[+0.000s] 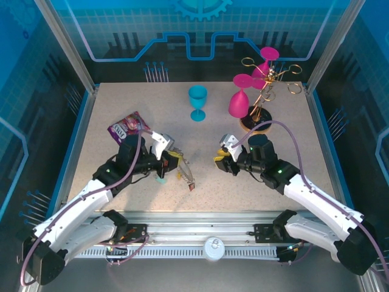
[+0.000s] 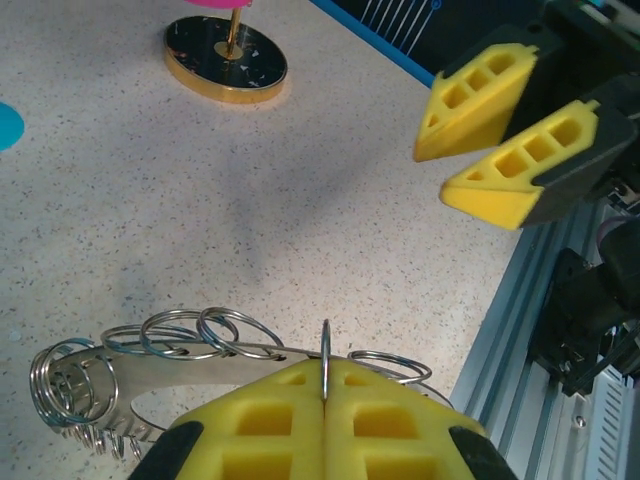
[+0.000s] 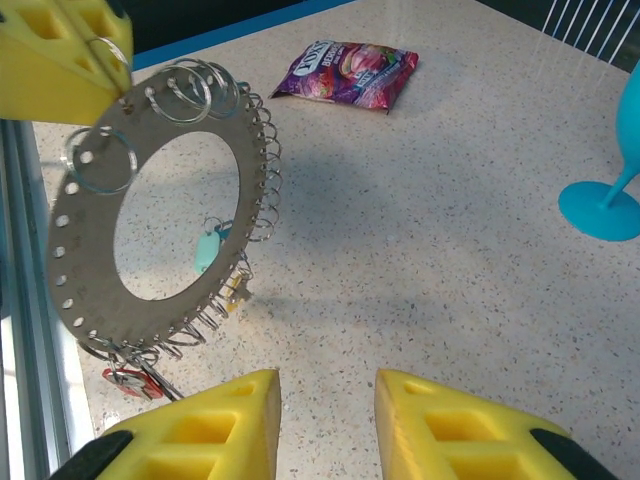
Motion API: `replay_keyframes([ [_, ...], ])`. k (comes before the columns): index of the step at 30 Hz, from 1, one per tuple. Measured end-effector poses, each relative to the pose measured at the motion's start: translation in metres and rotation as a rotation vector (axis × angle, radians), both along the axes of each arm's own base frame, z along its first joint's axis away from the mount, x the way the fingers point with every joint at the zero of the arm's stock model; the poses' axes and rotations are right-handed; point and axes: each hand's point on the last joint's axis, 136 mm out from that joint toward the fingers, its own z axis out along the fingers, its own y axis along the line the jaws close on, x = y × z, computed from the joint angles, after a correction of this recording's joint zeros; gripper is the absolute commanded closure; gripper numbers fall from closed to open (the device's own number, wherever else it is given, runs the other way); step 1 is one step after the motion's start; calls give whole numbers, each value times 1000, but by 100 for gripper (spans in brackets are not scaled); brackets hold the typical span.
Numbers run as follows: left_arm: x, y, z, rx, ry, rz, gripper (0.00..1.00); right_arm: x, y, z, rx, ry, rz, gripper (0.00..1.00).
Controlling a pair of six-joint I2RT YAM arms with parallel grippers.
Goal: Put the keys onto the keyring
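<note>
- Pads (image 2: 270,425) of the left gripper (image 2: 325,385) are pressed together on the rim of the keyring (image 3: 70,280). They pinch it at one small loop and hold it up on edge.
- Right gripper (image 3: 325,420) stands partly open with nothing between its fingers, near the ring but not touching it.
- From the right gripper, the ring lies ahead and to the left with its flat face turned towards those fingers. The lower rim is the nearest part.
- A teal key (image 3: 207,250) lies on the table, seen through the ring's hole, and a red key (image 3: 118,378) dangles at the bottom rim, close to the table (image 3: 450,250). I cannot tell if the red key touches the table.
- The right arm is free, so it seems the better placed to work a loop while the left steadies the ring.
- The table's near edge runs just beside the ring, so there is little room on that side.
- Open tabletop lies beyond the ring, with the snack packet (image 3: 345,75) and the blue goblet (image 3: 605,200) well apart.
</note>
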Motion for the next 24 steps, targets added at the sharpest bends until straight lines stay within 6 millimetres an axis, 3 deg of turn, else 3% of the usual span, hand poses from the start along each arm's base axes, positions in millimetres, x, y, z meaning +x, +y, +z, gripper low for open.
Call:
replay_keyframes([
  [6,-6,9,-12,163,-261,-103,100,0,1,-2,-5,4,3,69],
  [15,-1,11,-1,490,-875,-278,100,5,4,-9,-12,-8,5,69],
  [24,15,14,-5,671,-1145,-296,100,7,6,-14,-32,-29,23,70],
])
